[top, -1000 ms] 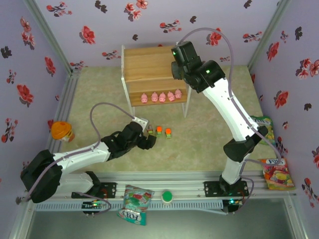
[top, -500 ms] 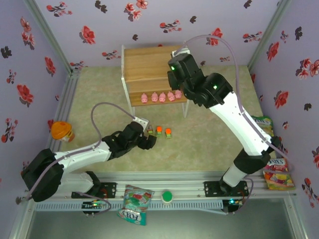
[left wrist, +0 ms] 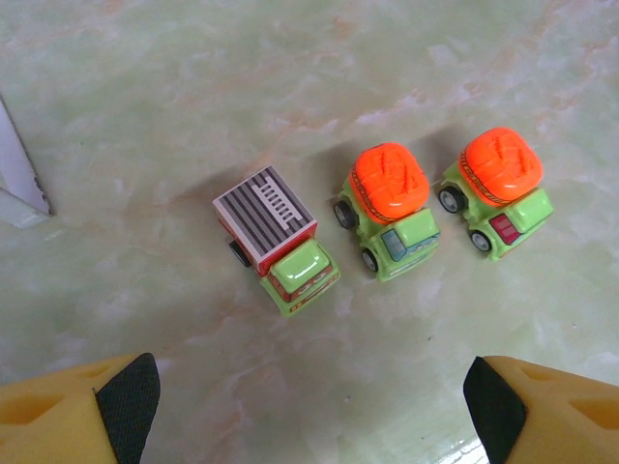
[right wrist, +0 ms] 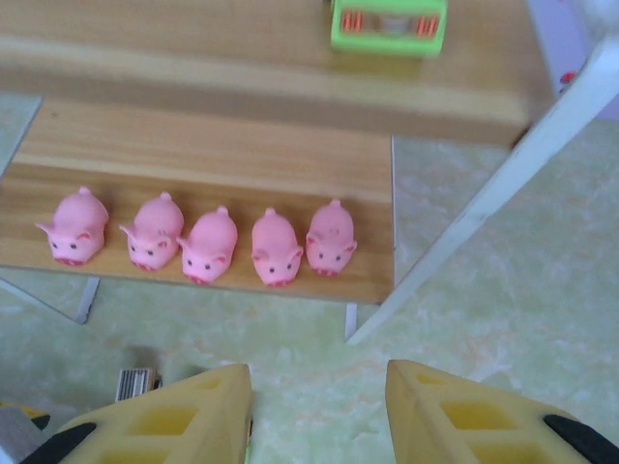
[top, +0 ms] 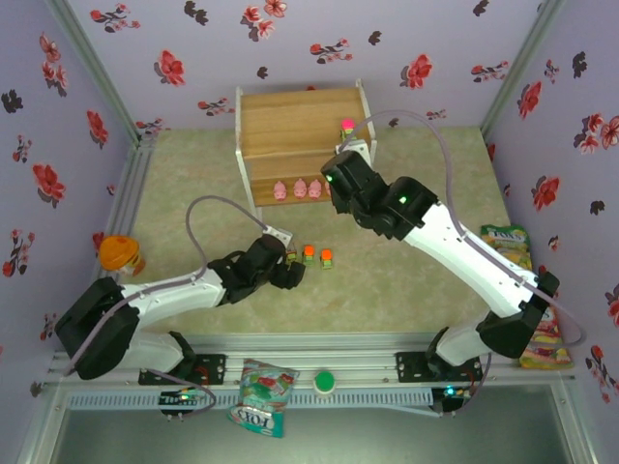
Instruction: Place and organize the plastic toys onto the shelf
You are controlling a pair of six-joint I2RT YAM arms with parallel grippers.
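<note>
**Status: six of nine toys shelved**

Shelf [top: 290, 121] at 12 o'clock: lower board holds five pigs [right wrist: 208, 244] in a row, and upper board holds one car [right wrist: 389, 24] at its 3 o'clock end. Three cars [left wrist: 387, 208] on the table [top: 193, 184], at the shelf's 6 o'clock, are not yet shelved. Left claw [left wrist: 309, 396] hangs over them, jaws apart, empty. Right claw [right wrist: 319, 406]: jaws apart, empty

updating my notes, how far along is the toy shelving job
Done: five pigs stand in a row on the shelf's lower board, one car on its upper board. In hand: nothing; the left gripper hangs open over three cars on the table, the right gripper is empty. Left: those three cars.
</note>
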